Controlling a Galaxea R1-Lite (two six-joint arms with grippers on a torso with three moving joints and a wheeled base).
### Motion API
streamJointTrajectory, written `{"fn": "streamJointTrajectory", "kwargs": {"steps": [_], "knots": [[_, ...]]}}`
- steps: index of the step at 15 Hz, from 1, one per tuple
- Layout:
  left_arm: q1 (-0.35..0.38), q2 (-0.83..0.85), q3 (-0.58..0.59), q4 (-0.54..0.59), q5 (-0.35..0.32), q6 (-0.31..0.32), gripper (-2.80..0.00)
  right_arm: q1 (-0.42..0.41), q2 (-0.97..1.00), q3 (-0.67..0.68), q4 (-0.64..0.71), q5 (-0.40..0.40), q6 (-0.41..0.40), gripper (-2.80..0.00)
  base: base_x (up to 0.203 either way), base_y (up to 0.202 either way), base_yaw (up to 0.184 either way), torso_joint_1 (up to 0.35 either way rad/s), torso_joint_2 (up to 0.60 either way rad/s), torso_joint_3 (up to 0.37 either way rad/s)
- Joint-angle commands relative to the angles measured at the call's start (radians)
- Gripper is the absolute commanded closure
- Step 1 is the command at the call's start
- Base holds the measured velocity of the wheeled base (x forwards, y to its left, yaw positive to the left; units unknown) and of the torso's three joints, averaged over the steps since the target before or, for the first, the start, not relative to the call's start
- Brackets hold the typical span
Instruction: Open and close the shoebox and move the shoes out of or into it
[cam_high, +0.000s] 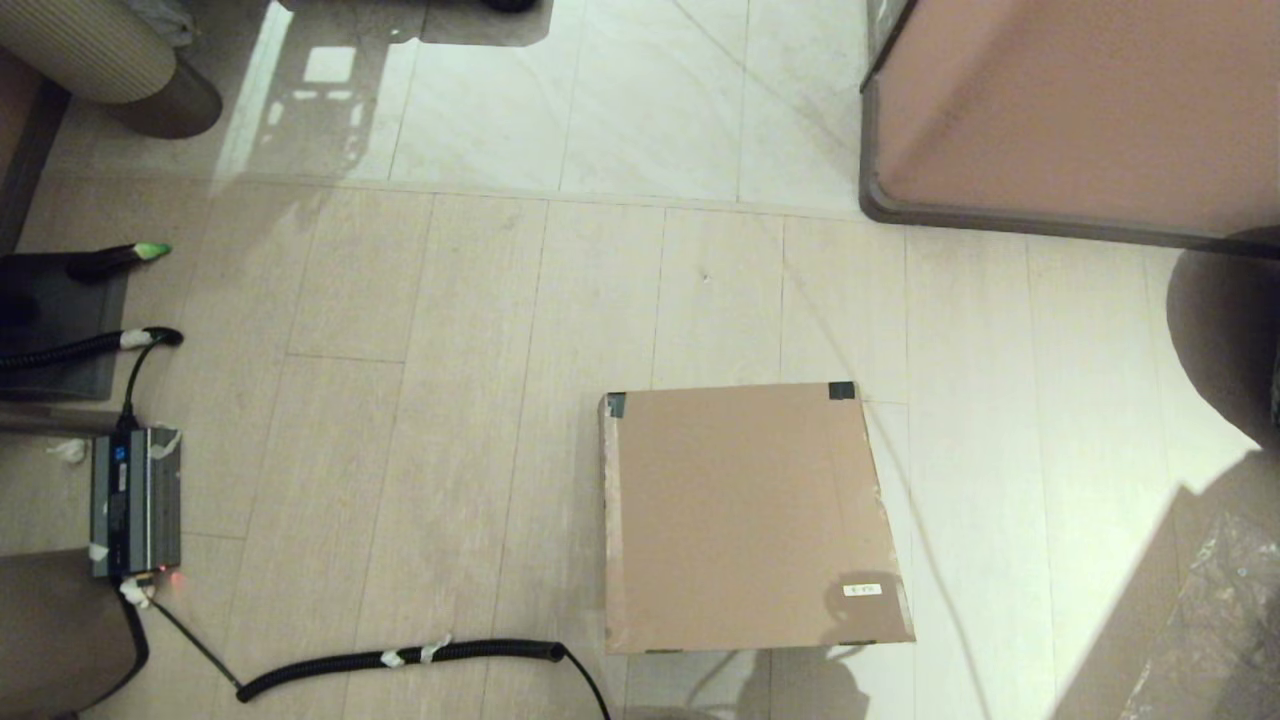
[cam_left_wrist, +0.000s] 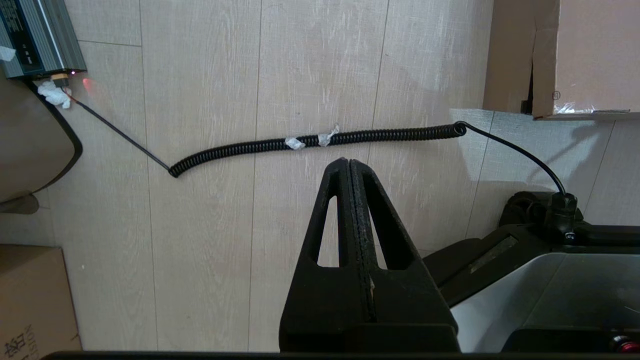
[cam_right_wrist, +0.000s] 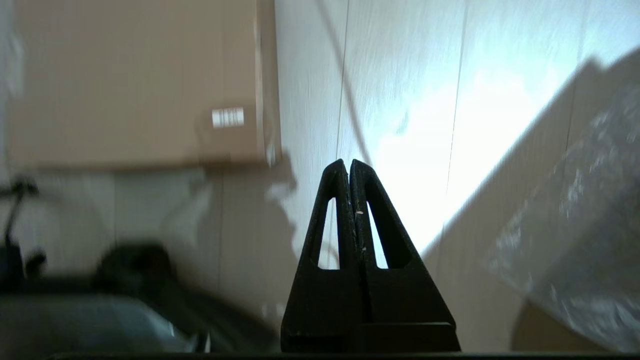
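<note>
The shoebox (cam_high: 745, 515) sits on the floor with its brown flip lid down, dark tape at the two far corners and a small white label (cam_high: 862, 590) near the front right corner. No shoes are in view. The head view shows neither gripper. In the left wrist view my left gripper (cam_left_wrist: 348, 161) is shut and empty above bare floor, with a corner of the shoebox (cam_left_wrist: 585, 55) off to one side. My right gripper (cam_right_wrist: 348, 162) is also shut and empty above the floor, beside the shoebox (cam_right_wrist: 135, 80).
A coiled black cable (cam_high: 400, 660) runs across the floor from a grey power unit (cam_high: 135, 500) at the left. A large pinkish-brown cabinet (cam_high: 1080, 110) stands at the far right. Crinkled clear plastic (cam_high: 1215, 630) lies at the right front.
</note>
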Motion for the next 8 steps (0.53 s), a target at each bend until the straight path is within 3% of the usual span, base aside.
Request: {"fn": "streamJointTrajectory", "kwargs": {"steps": [1, 8], "knots": [[0.000, 0.004, 0.000, 0.000, 0.000, 0.000, 0.00, -0.001, -0.072, 0.013, -0.028, -0.022, 0.067, 0.00, 0.000, 0.000, 0.000, 0.000, 0.00, 0.000], [0.000, 0.005, 0.000, 0.000, 0.000, -0.001, 0.00, -0.001, -0.072, 0.013, -0.026, -0.021, 0.057, 0.00, 0.000, 0.000, 0.000, 0.000, 0.00, 0.000]]}}
